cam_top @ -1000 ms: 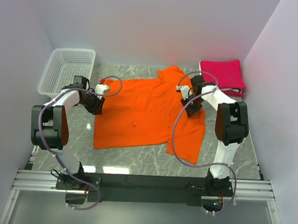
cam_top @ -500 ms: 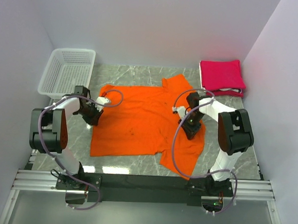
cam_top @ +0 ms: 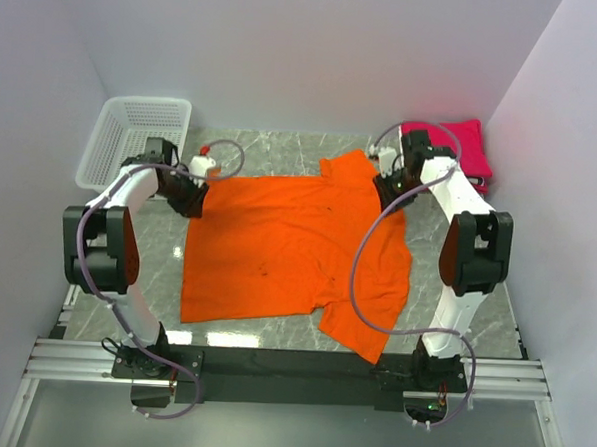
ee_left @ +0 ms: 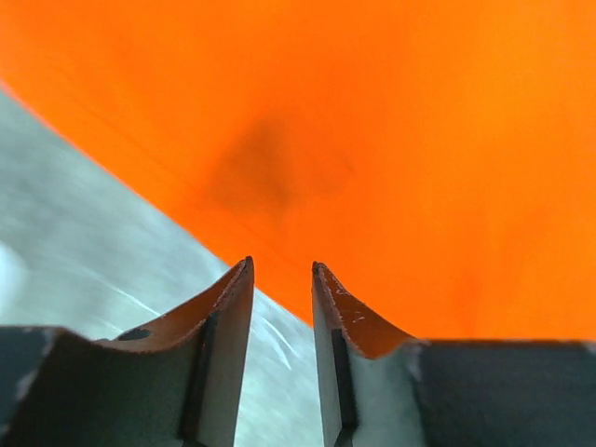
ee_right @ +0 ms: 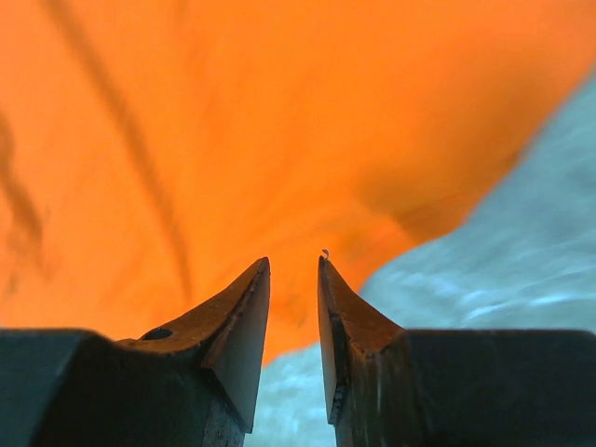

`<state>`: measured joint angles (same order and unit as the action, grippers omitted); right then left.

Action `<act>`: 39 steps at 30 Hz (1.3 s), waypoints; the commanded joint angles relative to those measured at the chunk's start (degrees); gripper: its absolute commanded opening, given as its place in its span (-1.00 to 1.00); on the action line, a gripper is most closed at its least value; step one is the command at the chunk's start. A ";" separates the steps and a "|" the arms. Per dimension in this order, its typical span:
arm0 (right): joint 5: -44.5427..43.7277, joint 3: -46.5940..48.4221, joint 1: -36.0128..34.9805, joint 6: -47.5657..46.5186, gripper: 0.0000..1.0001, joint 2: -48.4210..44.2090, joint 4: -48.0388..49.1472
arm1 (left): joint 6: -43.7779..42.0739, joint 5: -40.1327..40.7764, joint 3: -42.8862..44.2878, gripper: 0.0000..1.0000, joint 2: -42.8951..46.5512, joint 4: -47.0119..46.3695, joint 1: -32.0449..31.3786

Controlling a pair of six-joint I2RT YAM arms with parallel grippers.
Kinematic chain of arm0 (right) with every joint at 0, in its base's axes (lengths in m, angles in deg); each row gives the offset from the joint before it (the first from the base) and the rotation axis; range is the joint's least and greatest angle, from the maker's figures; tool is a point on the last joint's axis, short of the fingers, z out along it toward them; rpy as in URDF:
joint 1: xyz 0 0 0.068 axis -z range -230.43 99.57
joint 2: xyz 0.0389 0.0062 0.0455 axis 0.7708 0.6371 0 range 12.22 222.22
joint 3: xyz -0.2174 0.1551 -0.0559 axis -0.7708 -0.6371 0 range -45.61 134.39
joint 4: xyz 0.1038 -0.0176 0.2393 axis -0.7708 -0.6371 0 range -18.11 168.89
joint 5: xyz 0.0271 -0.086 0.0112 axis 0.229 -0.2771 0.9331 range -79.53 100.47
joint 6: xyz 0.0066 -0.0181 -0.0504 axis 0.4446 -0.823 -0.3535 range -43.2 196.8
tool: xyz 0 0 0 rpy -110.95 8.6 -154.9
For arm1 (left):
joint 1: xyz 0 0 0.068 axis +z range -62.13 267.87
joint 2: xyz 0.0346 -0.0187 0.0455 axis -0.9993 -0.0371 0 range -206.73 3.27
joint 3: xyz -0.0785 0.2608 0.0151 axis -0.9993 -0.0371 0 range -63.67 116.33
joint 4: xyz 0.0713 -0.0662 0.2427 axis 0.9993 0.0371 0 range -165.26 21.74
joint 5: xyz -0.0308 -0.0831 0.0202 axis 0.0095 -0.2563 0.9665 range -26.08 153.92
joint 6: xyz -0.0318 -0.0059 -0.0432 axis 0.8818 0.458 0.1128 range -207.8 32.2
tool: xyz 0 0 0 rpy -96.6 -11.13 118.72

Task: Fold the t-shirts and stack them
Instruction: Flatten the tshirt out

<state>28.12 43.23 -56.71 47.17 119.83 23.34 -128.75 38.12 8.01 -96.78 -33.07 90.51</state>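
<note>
A bright orange t-shirt (cam_top: 282, 248) lies spread flat on the marble table, one sleeve hanging toward the near right. Folded crimson-pink t-shirts (cam_top: 461, 142) sit stacked at the far right, partly behind my right arm. My left gripper (cam_top: 191, 200) (ee_left: 281, 265) hovers at the orange shirt's far left corner, jaws slightly apart with the shirt's edge and marble showing between them. Over the shirt's far right edge, near the collar, my right gripper (cam_top: 386, 188) (ee_right: 294, 261) is also narrowly open and holds nothing.
A white plastic mesh basket (cam_top: 133, 140) stands at the far left corner. White walls close in the table on three sides. Light purple cables loop from both arms, the right one over the shirt.
My right gripper has opened a little wider and lifted. The orange shirt lies slightly nearer and flatter than a second ago.
</note>
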 commanded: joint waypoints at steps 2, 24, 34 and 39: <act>-3.14 10.46 0.74 8.96 -0.31 5.05 7.99 | 10.44 -3.99 8.10 -0.24 -2.95 -6.85 0.00; -7.64 42.12 1.10 22.24 0.46 32.57 24.43 | 21.44 -1.80 14.72 -0.06 -9.37 -15.83 0.00; -8.59 46.86 -0.39 17.24 0.52 38.98 24.53 | 20.21 0.14 16.47 -0.07 -12.62 -16.09 0.00; -10.26 50.12 -1.62 14.52 0.50 41.01 21.37 | 20.03 -0.04 18.40 -0.07 -14.38 -15.56 0.00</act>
<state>19.55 89.87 -56.84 64.64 160.31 45.39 -108.11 38.14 22.87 -110.70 -47.60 90.53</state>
